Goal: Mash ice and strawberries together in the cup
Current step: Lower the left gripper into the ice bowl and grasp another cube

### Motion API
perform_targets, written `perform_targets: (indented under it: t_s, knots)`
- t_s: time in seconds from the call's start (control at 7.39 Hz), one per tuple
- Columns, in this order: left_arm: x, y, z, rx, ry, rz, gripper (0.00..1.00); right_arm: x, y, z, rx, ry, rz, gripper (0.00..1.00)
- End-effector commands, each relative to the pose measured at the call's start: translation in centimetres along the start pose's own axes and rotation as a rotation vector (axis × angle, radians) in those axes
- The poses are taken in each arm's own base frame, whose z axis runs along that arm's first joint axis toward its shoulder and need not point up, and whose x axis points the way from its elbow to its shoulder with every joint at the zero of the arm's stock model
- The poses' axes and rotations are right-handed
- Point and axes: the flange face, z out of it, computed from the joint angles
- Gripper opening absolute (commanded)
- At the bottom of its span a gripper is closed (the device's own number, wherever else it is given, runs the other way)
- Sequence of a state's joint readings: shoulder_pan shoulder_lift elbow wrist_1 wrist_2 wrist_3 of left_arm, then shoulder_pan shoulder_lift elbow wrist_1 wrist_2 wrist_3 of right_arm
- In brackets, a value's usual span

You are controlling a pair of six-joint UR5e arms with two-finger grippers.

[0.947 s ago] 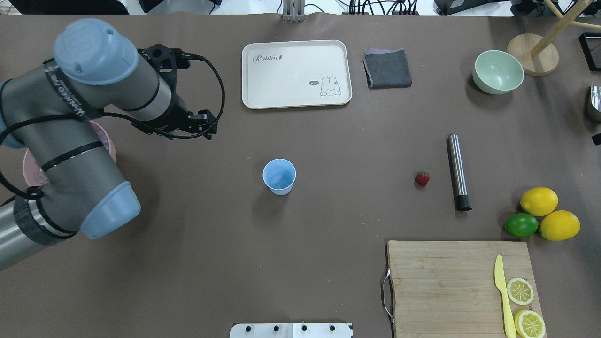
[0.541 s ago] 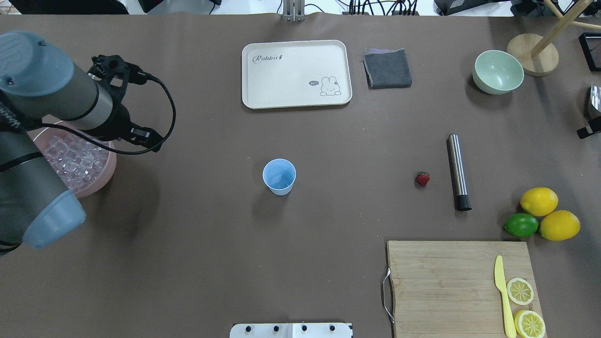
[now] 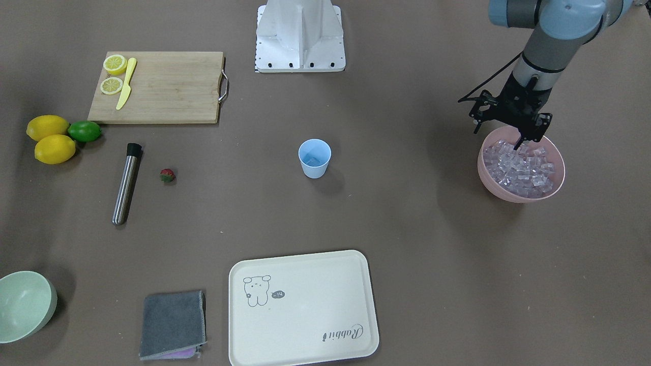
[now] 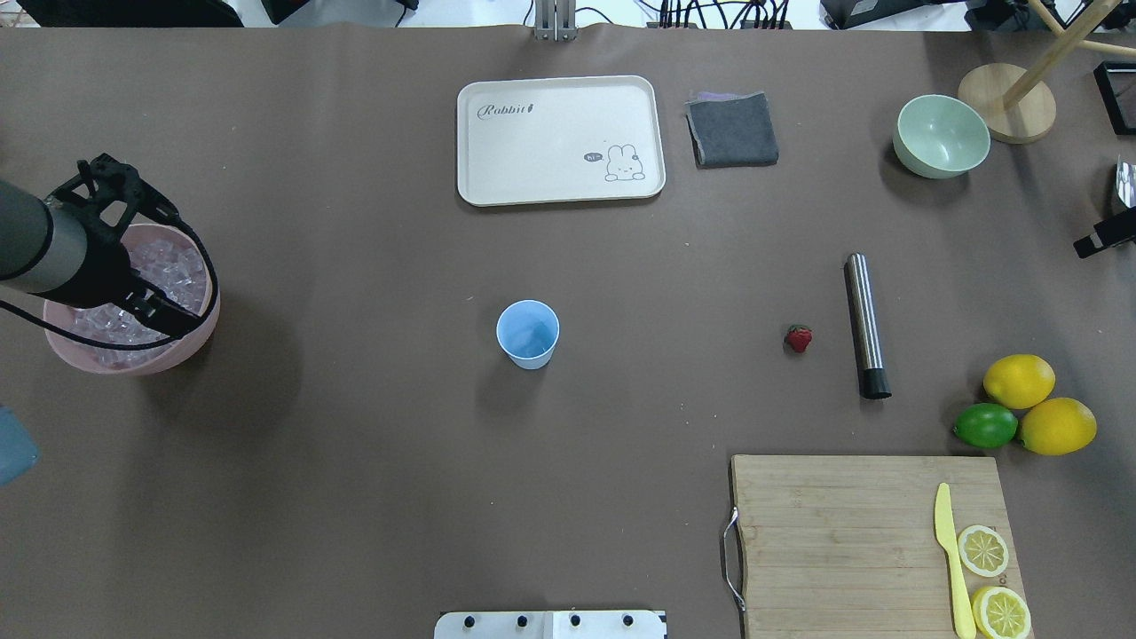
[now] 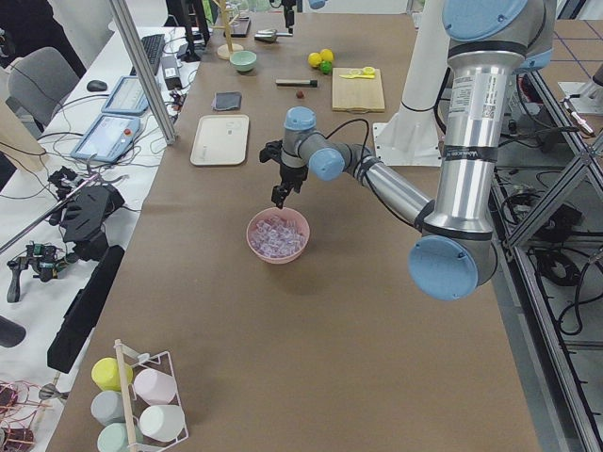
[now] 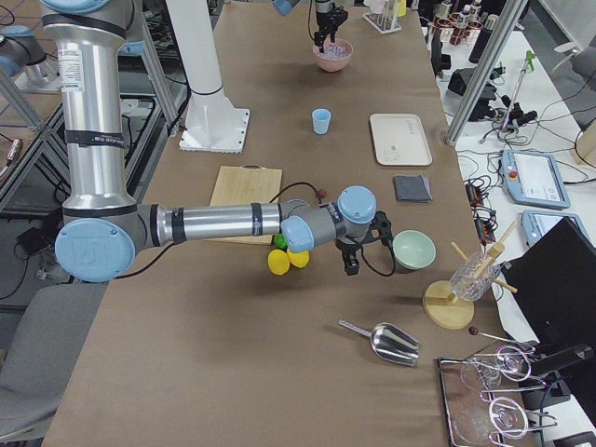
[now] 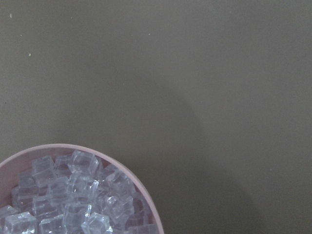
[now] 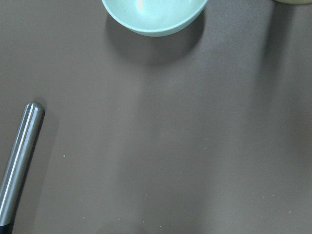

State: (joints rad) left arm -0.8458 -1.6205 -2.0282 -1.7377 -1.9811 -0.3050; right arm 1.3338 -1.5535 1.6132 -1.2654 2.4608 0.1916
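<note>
The light blue cup (image 4: 528,333) stands upright mid-table, also in the front view (image 3: 314,158); I cannot tell what is in it. The ice (image 4: 169,266) fills a pink bowl (image 4: 133,364) at the far left. My left gripper (image 3: 520,143) hangs just above the ice (image 3: 519,168) at the bowl's near rim; it is open. The left wrist view shows ice (image 7: 73,195) but no fingers. The strawberry (image 4: 799,338) lies on the table right of the cup. My right gripper (image 4: 1103,238) only peeks in at the right edge, open.
A steel muddler (image 4: 865,324) lies beside the strawberry. A cream tray (image 4: 559,138), grey cloth (image 4: 732,129) and pale green bowl (image 4: 941,136) sit at the back. Two lemons (image 4: 1019,380), a lime (image 4: 985,425) and a cutting board (image 4: 834,532) with knife and lemon slices are front right.
My left arm has swung left, from near the tray to over the pink ice bowl. The right gripper's tip has come a little further into view at the right edge.
</note>
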Motion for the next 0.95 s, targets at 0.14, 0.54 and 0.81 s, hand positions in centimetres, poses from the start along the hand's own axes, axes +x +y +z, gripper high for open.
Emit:
perform_targets:
  t_s: [0.14,0.54,0.81]
  knots:
    - [-3.7,3.3,3.8,0.000,-0.017,0.056,0.97,0.2,0.5,0.1,-0.004,-0.003,0.004,1.00]
    - [-3.9,3.3,4.9,-0.009,-0.017,0.028,0.81,0.2,0.5,0.2,-0.007,-0.005,0.005,1.00]
    - [-4.0,3.3,5.5,-0.018,-0.018,0.025,0.72,0.2,0.5,0.2,-0.008,-0.006,0.007,1.00]
